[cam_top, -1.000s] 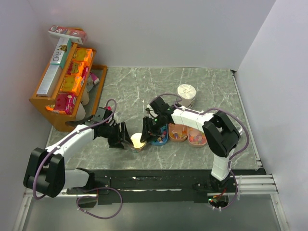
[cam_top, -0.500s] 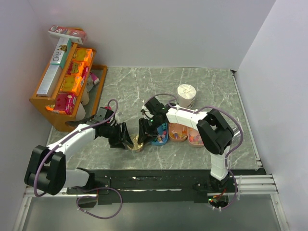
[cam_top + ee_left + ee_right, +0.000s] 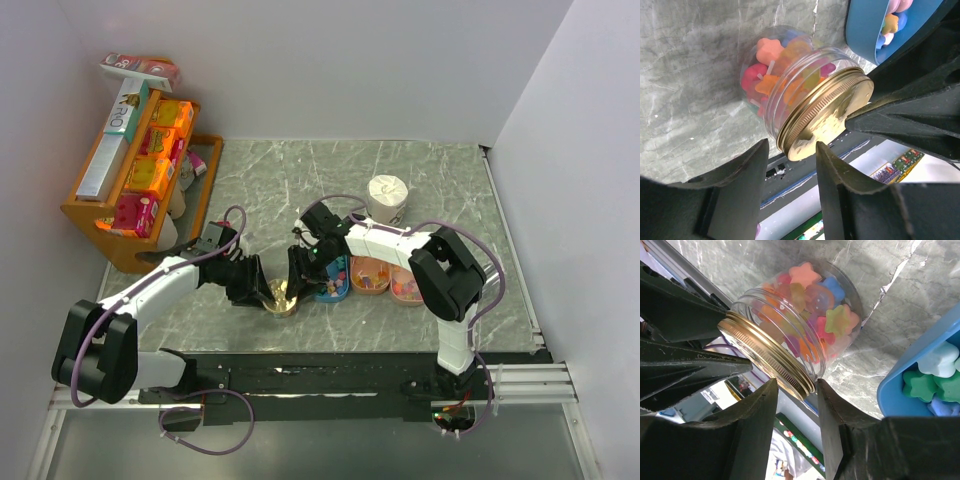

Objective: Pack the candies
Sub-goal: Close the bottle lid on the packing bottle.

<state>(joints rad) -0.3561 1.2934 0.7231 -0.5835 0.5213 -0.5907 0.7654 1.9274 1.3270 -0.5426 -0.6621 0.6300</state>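
Candies (image 3: 770, 50) are sitting inside the lidded jar (image 3: 774, 116) on the desk (image 3: 690, 75). Left pincer (image 3: 791, 145) and right pincer (image 3: 796, 381) are both crowding its lid (image 3: 832, 117), each narrowly parted, grip impossible to tell. Uneven pushes are risking tipping the jar, or the pincers knocking each other.

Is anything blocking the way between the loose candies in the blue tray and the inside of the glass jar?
Yes. The gold lid sits on the mouth of the jar, so the candies in the blue tray cannot drop in. The left end effector and right end effector straddle that lid's rim.
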